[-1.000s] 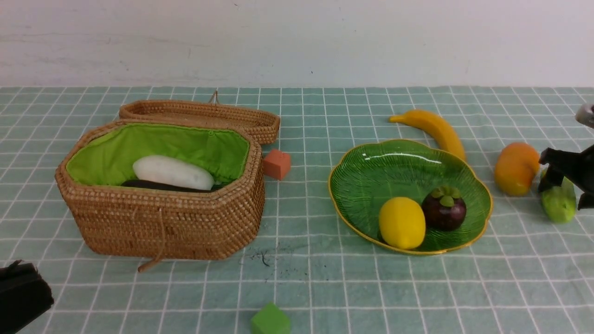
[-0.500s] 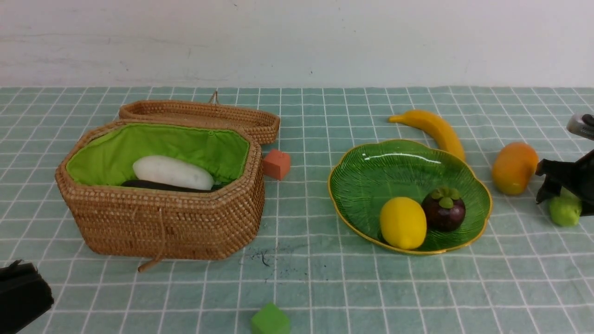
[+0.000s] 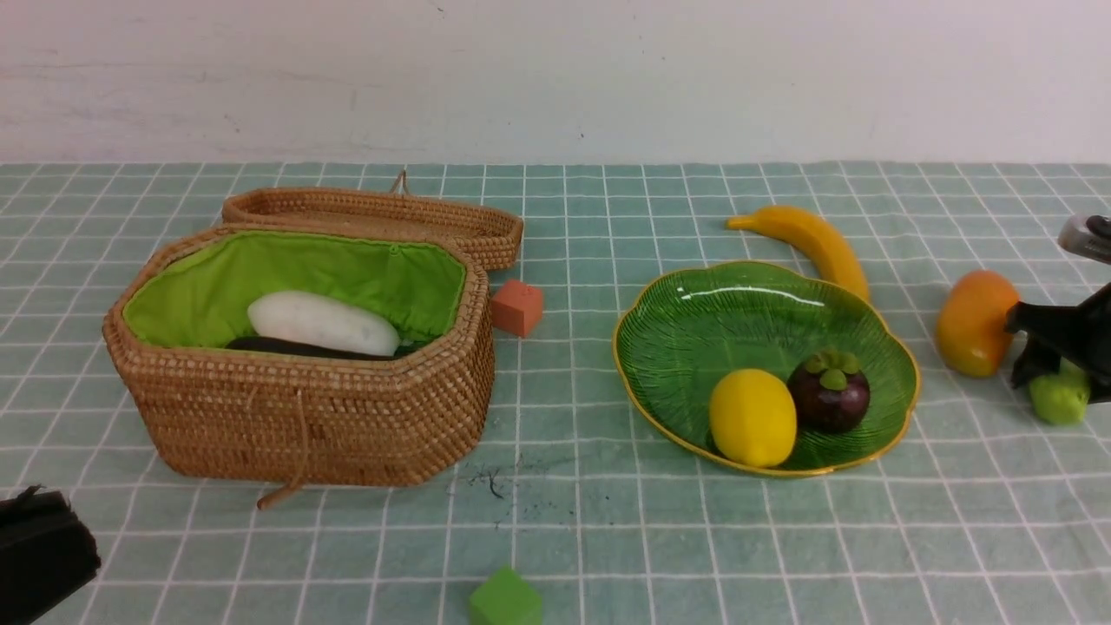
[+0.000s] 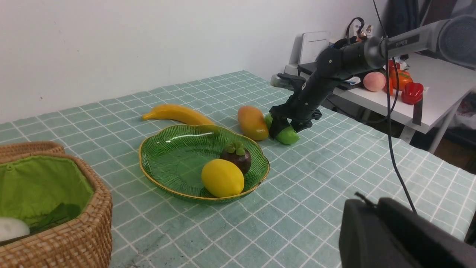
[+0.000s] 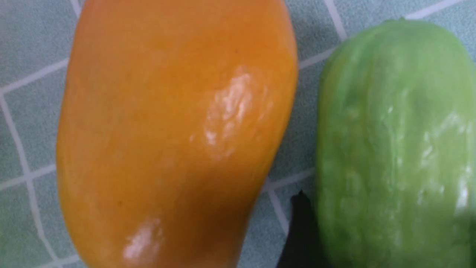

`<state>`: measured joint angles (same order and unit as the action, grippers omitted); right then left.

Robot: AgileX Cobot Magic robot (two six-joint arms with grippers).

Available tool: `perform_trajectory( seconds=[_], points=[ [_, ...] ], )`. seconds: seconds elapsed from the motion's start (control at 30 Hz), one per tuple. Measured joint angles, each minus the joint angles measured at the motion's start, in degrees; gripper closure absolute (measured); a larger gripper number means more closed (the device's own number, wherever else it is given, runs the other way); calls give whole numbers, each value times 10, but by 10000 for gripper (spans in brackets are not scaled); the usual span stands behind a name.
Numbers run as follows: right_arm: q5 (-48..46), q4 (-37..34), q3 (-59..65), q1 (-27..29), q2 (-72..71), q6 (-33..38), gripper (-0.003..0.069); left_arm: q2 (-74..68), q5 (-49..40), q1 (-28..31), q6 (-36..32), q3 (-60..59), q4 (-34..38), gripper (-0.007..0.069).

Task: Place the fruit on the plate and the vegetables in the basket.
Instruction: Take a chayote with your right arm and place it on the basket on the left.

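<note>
At the far right my right gripper (image 3: 1055,378) stands over the light green gourd (image 3: 1061,398), which lies on the cloth. Its jaws are closed against the gourd's sides; one black finger (image 5: 301,230) presses the gourd (image 5: 390,149). The orange mango (image 3: 972,323) lies right beside them, and the banana (image 3: 811,239) lies behind the green plate (image 3: 694,330). The plate holds a lemon (image 3: 752,417) and a mangosteen (image 3: 831,395). In the open basket (image 3: 304,417) lie a white radish (image 3: 323,323) and a dark eggplant (image 3: 295,347). My left gripper (image 3: 39,555) rests shut at the near left.
The basket's lid (image 3: 373,217) lies open behind it. An orange-red cube (image 3: 518,306) sits between basket and plate. A green cube (image 3: 505,599) sits at the front edge. Beyond the table's right side stands a white side table (image 4: 438,93) with more toy produce.
My right gripper's jaws have narrowed around the gourd, which has turned and shifted slightly. The mango was nudged a little to the right. The left arm has not moved.
</note>
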<state>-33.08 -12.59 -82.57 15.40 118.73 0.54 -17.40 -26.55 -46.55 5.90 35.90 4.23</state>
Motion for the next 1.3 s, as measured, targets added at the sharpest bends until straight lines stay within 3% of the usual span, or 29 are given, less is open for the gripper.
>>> perform_trajectory(
  seconds=[0.6, 0.77, 0.97, 1.0, 1.1, 1.2, 1.3],
  points=[
    [-140, -2, 8, -1, -123, 22, 213, 0, -3, 0, 0, 0, 0, 582],
    [-173, -1, 8, -25, -195, 27, 213, 0, -17, 0, 0, 0, 0, 582],
    [-180, -87, -15, -140, -254, 153, 213, 0, -37, 0, 3, 0, -12, 582],
    [-175, -137, -39, -196, -254, 221, 213, 0, -43, 0, 16, 0, -31, 582],
    [-146, -233, -103, -309, -227, 355, 213, -1, -64, 0, 89, 0, -110, 582],
    [-118, -308, -172, -405, -175, 436, 213, -1, -85, 0, 190, 0, -204, 582],
    [-89, -336, -229, -459, -120, 474, 213, -1, -102, 0, 273, 0, -282, 582]
  ],
)
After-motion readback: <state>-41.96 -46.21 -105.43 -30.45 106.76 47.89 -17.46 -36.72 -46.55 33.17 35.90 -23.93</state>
